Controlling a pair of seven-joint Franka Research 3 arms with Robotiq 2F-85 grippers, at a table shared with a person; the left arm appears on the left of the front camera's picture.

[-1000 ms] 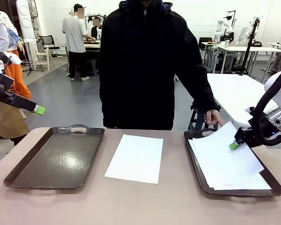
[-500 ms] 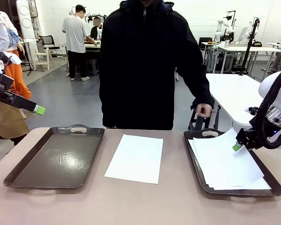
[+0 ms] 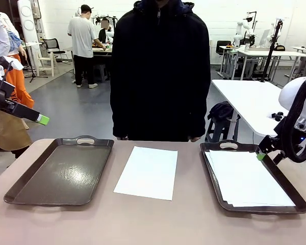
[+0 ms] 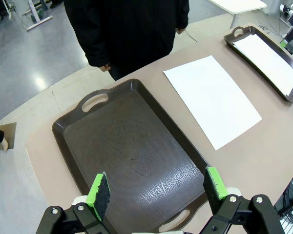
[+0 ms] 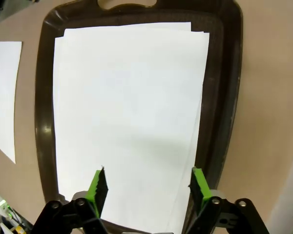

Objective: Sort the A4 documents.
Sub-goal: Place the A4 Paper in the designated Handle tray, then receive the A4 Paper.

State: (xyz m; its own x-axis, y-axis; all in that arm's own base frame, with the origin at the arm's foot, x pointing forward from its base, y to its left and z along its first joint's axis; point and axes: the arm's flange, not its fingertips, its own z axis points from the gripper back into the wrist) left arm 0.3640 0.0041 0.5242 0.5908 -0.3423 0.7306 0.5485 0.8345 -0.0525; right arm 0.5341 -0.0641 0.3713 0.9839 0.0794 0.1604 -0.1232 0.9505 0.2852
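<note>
A stack of A4 documents (image 3: pixel 247 178) lies flat in the right tray (image 3: pixel 268 210). One more A4 sheet (image 3: pixel 147 172) lies on the table between the two trays. My right gripper (image 3: pixel 262 154) hovers over that tray's far right edge. In the right wrist view the right gripper (image 5: pixel 149 186) is open above the stack (image 5: pixel 129 112), with nothing between its fingers. My left gripper (image 3: pixel 41 120) is raised at the far left. In the left wrist view the left gripper (image 4: pixel 157 189) stands open high over the empty left tray (image 4: pixel 132 151); the lone sheet (image 4: pixel 212 100) lies beside it.
The left tray (image 3: pixel 61 173) is dark and bare. A person in a black jacket (image 3: pixel 160 76) stands at the table's far edge, arms down. A white table (image 3: pixel 250 102) stands behind on the right. Bare tabletop (image 3: pixel 143 219) runs along the near edge.
My right gripper opened and let go of the top sheet, which dropped flat onto the stack; the gripper rose and drew back to the right. The person's hand left the tray handle.
</note>
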